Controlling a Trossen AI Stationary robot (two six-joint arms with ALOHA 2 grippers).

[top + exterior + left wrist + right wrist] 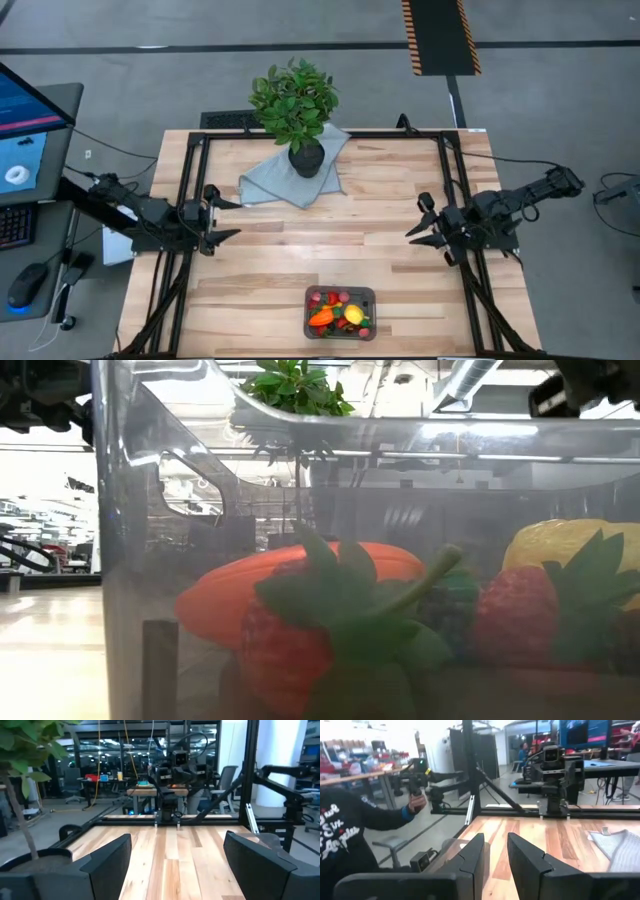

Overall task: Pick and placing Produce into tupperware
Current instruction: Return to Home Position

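Both arms wait empty at the sides of the light wooden table [300,255]; the job looks about done.
The left gripper [226,220] gapes wide and the right gripper [421,222] is parted more narrowly. The bright toy produce [338,316] lies inside the small clear rectangular plastic tub [340,289] at the front edge, well apart from both grippers.

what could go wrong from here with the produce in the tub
The small clear plastic tub of toy produce sits close to the wooden table's near edge, so a bump might knock it off. A person in a dark sleeve stands close beside the table; the right claw, mostly shut, could swing towards them. The left claw waits open opposite.
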